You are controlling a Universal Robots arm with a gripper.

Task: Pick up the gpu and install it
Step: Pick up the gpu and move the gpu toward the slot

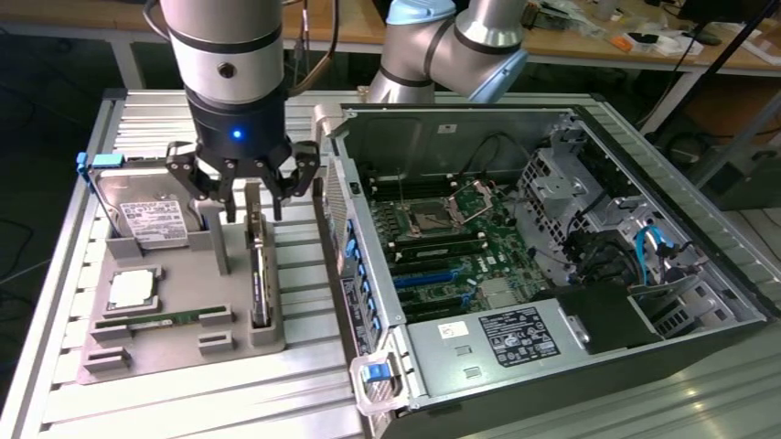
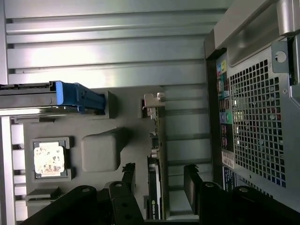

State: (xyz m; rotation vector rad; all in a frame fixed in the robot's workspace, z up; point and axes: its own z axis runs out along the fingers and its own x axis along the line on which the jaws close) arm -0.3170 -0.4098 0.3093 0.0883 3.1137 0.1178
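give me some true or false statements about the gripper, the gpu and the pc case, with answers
1. The computer case lies open, its motherboard showing. True.
2. The gpu is already seated in the motherboard. False: it stands on edge in the gray tray.
3. The gripper is open, with the gpu between its fingers. True.
4. The hard drive in the tray has a red frame. False: the frame is blue.
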